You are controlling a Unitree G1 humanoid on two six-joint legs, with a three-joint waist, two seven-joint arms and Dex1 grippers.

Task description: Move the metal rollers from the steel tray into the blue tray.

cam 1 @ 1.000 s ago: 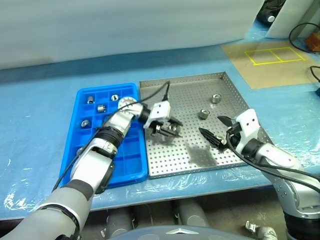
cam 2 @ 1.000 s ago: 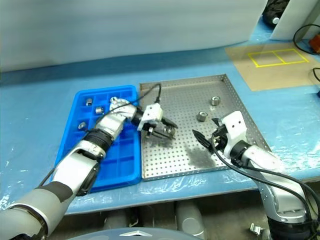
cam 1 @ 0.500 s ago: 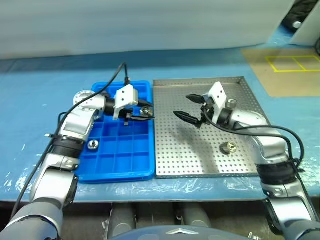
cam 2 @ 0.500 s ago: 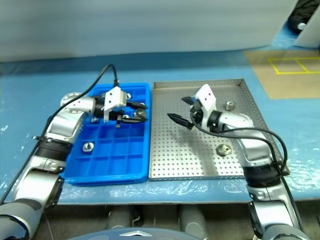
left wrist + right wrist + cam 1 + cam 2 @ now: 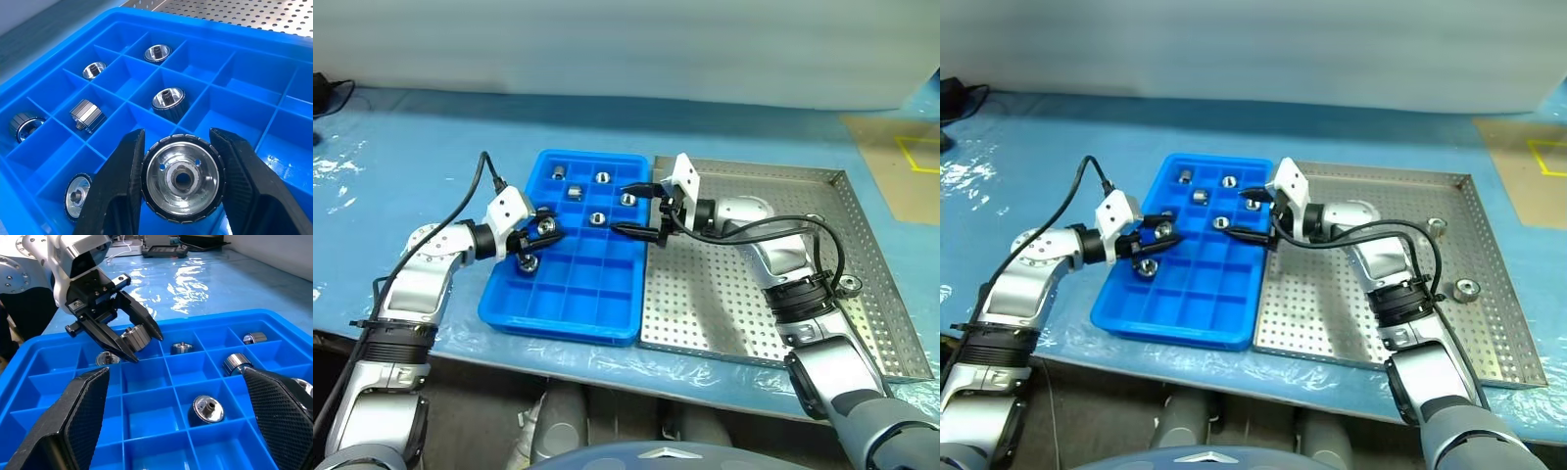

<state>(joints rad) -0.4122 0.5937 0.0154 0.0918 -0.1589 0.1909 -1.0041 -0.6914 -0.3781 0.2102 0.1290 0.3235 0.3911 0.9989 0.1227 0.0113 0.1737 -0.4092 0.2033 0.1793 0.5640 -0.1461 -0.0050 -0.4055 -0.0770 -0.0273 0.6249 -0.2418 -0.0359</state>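
Observation:
The blue tray [image 5: 558,326] lies to the left of the steel tray [image 5: 734,294]. My left gripper [image 5: 544,231] is shut on a metal roller [image 5: 182,181], holding it just above the blue tray's left-hand compartments. Several other rollers sit in the tray's cells, such as one at the far row [image 5: 603,177] and one near the left rim [image 5: 528,261]. My right gripper [image 5: 636,211] is open and holds nothing, hovering over the blue tray's right edge and pointing toward the left gripper. Two rollers [image 5: 1467,288] [image 5: 1437,227] lie at the steel tray's right side.
Both trays rest on a light blue plastic-covered table [image 5: 411,176], whose front edge runs close below them. A brown board with yellow tape [image 5: 911,166] lies at the far right. A black cable [image 5: 333,93] lies at the far left.
The camera has swung left. My left gripper carried its roller from over the steel tray to the blue tray's left side. My right gripper moved left to the blue tray's edge, still open.

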